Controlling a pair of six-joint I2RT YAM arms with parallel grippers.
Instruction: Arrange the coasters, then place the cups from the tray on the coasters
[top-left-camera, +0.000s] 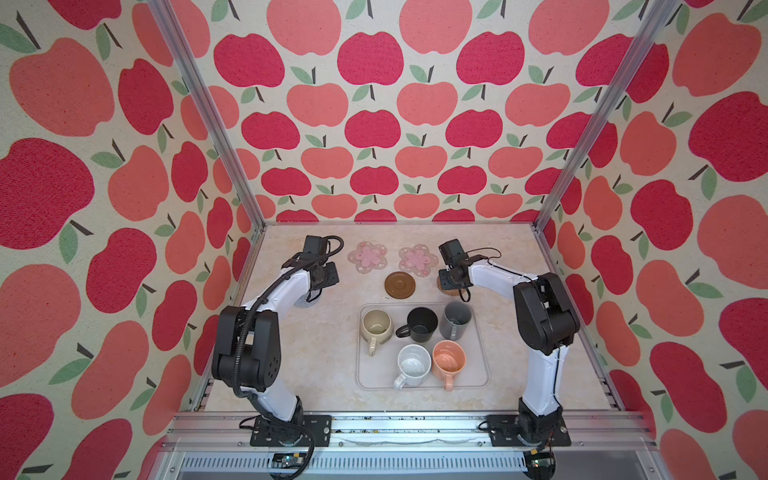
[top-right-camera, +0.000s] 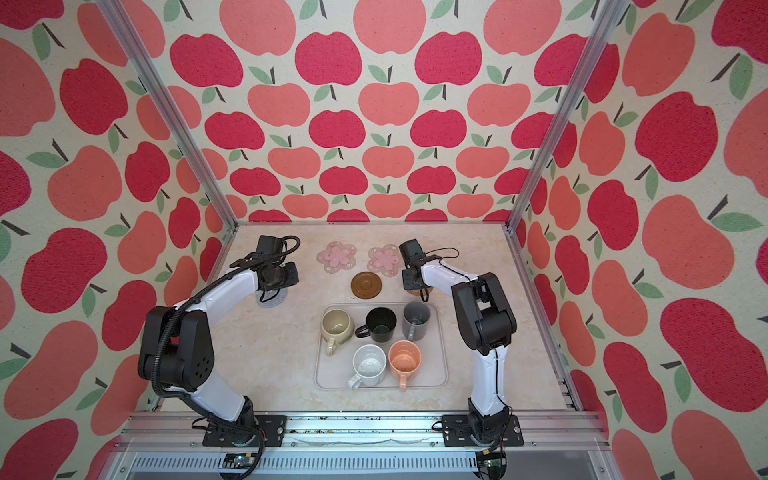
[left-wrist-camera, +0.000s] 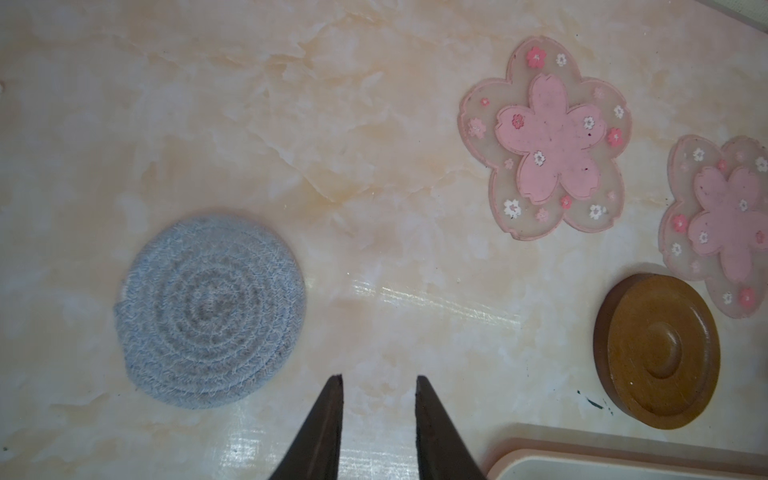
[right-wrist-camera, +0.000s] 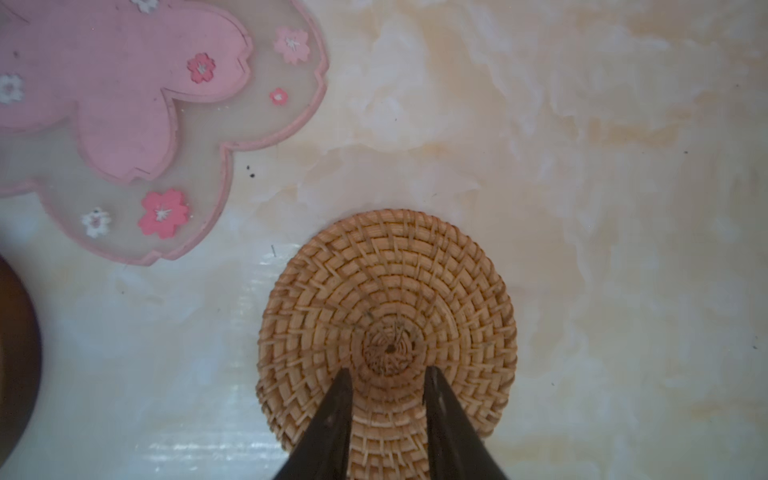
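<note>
step: arranging coasters, by my judgement; no cup is off the tray yet.
left tool: released, jaws a little apart with nothing between them. It hangs over bare worktop just beside the grey crocheted round coaster.
right tool: jaws narrowly apart, nothing clamped. Its tips stand over the tan woven rattan round coaster, near the centre knot. I cannot tell whether they touch the weave.
other coasters: the pink flower-shaped coaster and the second pink flower-shaped coaster lie side by side at the far side. The dark brown wooden round coaster lies between them and the tray.
cups: all five stand on the pale beige-pink rectangular tray. The cream rounded mug, black mug and tall grey mug are in the far row. The white mug and peach-orange mug are in the near row.
next: I judge the rattan coaster wants shifting into line. It lies flat with little edge to grasp, so I'd press and slide it, or pinch the rim. The grey coaster would follow on the left.
</note>
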